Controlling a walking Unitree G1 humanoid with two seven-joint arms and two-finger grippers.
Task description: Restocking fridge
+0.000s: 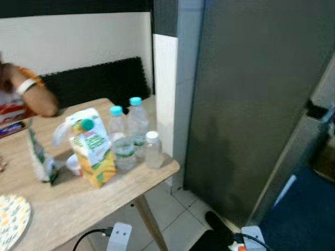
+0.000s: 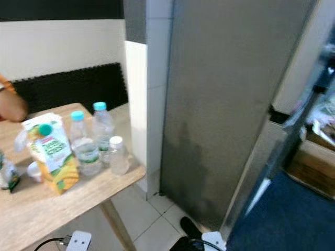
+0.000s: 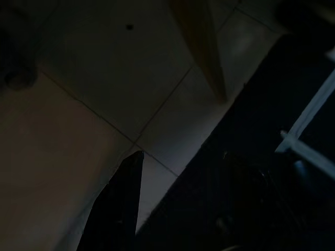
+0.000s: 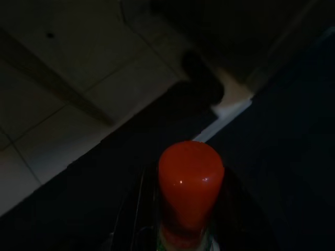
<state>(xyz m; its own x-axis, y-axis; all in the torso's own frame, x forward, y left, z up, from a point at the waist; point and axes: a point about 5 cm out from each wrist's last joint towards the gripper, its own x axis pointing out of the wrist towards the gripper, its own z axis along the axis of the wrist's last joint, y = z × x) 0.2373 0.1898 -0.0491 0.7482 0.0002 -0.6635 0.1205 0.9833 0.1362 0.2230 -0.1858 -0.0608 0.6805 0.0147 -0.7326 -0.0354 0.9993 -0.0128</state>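
Three bottles (image 1: 137,133) near table edge (image 1: 166,170)

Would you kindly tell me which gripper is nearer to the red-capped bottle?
Right. The right gripper holds the red-capped bottle; the left gripper hangs above floor tiles, near a table leg.

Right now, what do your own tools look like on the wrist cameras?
The left tool has long, flat black fingers tapering to a point. The right tool's two fingers look dark and slim beside the red cap; shade hides any markings or cables.
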